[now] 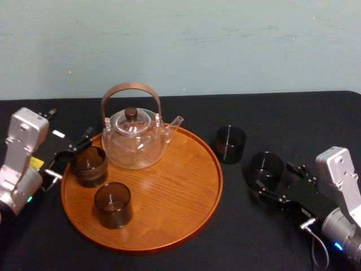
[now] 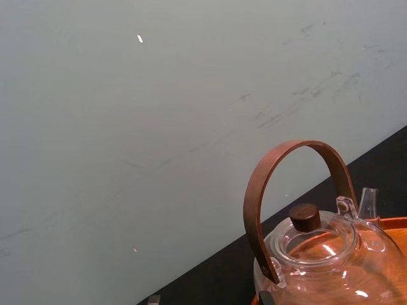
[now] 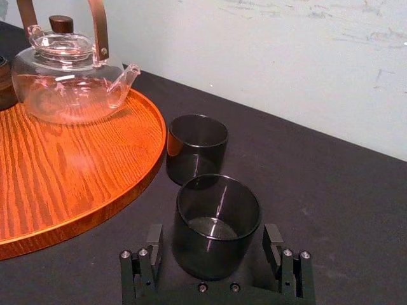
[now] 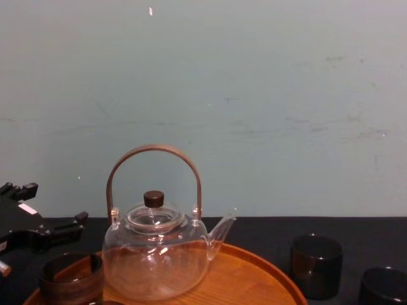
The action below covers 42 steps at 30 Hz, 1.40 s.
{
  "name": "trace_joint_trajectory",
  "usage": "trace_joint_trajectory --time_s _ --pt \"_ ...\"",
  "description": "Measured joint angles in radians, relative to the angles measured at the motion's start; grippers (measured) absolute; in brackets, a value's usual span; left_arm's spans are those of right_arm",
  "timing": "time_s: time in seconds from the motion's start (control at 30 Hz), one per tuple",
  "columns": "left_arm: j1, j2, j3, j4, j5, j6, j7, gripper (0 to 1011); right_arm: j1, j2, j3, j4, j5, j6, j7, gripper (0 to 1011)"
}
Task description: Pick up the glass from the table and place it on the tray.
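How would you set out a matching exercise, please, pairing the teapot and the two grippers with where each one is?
Things:
1. teapot
2. left gripper
3. right gripper

Places:
A. open, jaws either side of a dark glass on the table, right of the tray
B. at the tray's left rim, beside a brown glass that stands on the tray
C. on the tray, toward its back

Pairs: 1-C, 2-B, 3-A
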<state>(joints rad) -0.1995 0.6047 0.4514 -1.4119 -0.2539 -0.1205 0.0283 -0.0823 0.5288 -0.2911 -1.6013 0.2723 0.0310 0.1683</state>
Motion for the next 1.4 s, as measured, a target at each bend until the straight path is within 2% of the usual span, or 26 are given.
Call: trace_joint_trajectory --time_s 0.57,1.13,1.4 --pt "0.000 0.000 0.000 0.000 0.000 0.000 0.000 1001 0.069 -0.039 0.016 0.064 -0.023 0.037 0.061 1003" --pt "0.000 0.000 0.000 0.000 0.000 0.000 0.000 1001 0.161 -0.108 0.002 0.198 -0.054 0.022 0.144 1002" --pt "0.000 0.000 0.000 0.000 0.000 0.000 0.000 1001 0.159 -0.105 0.002 0.194 -0.054 0.021 0.142 1002"
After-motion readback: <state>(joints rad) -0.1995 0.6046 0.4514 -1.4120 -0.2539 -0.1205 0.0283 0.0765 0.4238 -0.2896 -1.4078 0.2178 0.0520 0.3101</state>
